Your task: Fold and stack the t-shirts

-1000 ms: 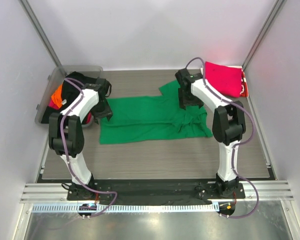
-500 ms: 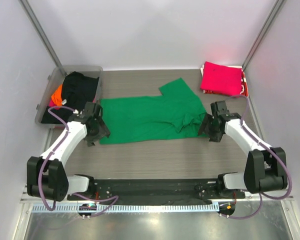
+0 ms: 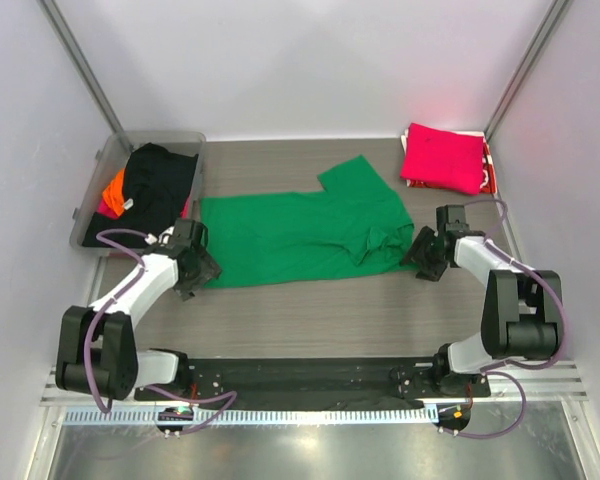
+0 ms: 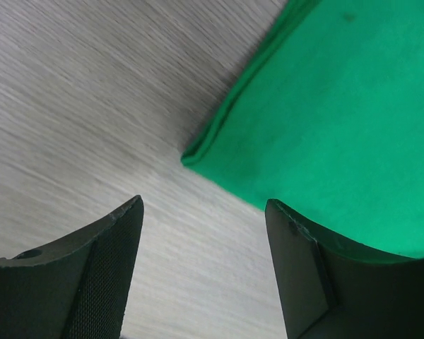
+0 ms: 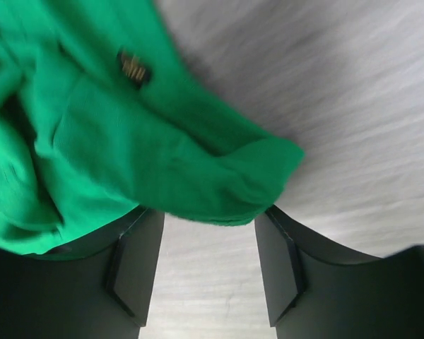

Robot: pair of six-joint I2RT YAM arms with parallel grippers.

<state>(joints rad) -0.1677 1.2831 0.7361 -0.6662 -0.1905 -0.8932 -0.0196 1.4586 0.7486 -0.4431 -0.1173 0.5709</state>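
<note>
A bright green t-shirt (image 3: 300, 232) lies spread flat in the middle of the table. My left gripper (image 3: 201, 268) sits low at its near left corner. In the left wrist view that gripper (image 4: 203, 205) is open over bare table, with the shirt's hemmed corner (image 4: 198, 154) just beyond the fingertips. My right gripper (image 3: 421, 256) is at the rumpled near right corner. In the right wrist view it (image 5: 208, 213) is open, and the green cloth (image 5: 219, 180) reaches between the fingertips. A folded magenta-pink t-shirt (image 3: 442, 156) rests at the back right. Black (image 3: 160, 180) and orange (image 3: 113, 187) t-shirts lie in the tub.
The clear plastic tub (image 3: 90, 208) stands at the back left against the wall. A red and white edge (image 3: 490, 172) shows under the magenta shirt. Metal frame posts rise at both back corners, and a black rail (image 3: 310, 375) runs along the near edge.
Both arms have come down to the shirt's near corners. The left jaws have opened wider; the right jaws have narrowed a little around the cloth corner.
</note>
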